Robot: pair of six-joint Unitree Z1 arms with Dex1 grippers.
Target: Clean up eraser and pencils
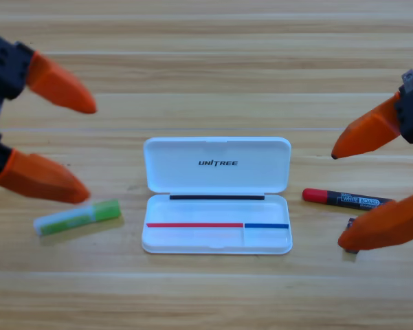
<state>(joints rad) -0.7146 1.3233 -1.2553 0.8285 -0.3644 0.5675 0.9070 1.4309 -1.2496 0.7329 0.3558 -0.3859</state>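
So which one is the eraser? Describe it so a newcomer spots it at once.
Start at the open white case mid-table and go right past the red-capped black marker. Just below the marker's middle, a tiny dark block peeks from under the right gripper: much shorter than either pen.

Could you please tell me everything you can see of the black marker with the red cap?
The black marker is a slim stick with a red cap on its left end and white lettering along its black barrel, apparently plastic. It lies flat on the wooden table, roughly level across the picture, just right of the open white case without touching it. Its right end is hidden behind the lower orange jaw of the right claw, whose jaws stand open above and below it. Actual contact cannot be told.
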